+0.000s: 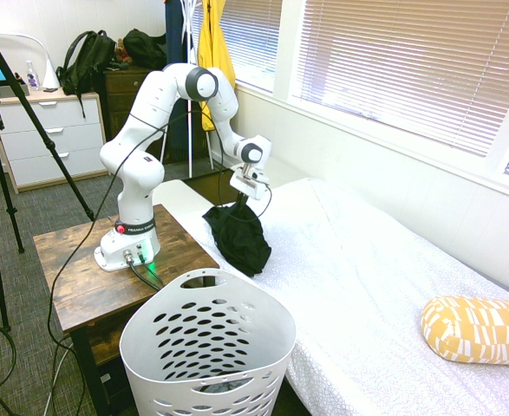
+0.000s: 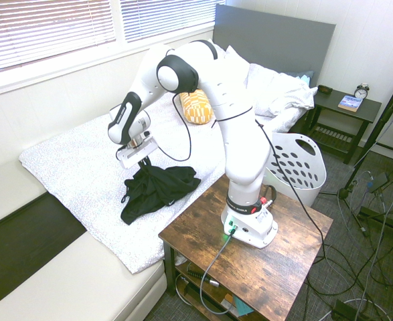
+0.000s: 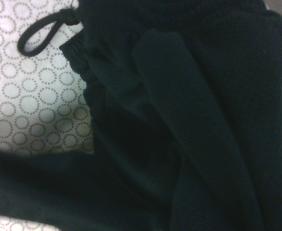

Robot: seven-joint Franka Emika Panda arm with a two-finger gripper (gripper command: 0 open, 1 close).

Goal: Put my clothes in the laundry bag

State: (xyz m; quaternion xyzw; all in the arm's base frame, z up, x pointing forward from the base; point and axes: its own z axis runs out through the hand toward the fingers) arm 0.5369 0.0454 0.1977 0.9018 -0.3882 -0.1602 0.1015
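So the grab part looks done: the black garment [image 1: 239, 236] is pinched at its top by the gripper [image 1: 245, 198], bunched up into a peak, with most of the fabric draped down onto the bed [image 1: 367, 260] near the edge. It's partly lifted, not clear of the bedding, going by both exterior views. What's left is the bigger half, I'd say: hauling it fully up, swinging it over to the white laundry basket [image 1: 209, 347] standing on the floor by the wooden surface [image 1: 81, 277], and letting go. In the first exterior view there seems to be something dark at the basket's bottom, can't tell what.

Pose-wise, the white arm [image 2: 209, 100] arches up from its base and folds back down over the bed, wrist angled steeply downward. Gripper is clamped shut on the cloth. The wrist view is basically all black knit, plus a drawstring loop [image 3: 44, 31] lying on the circle-patterned sheet [image 3: 30, 96].
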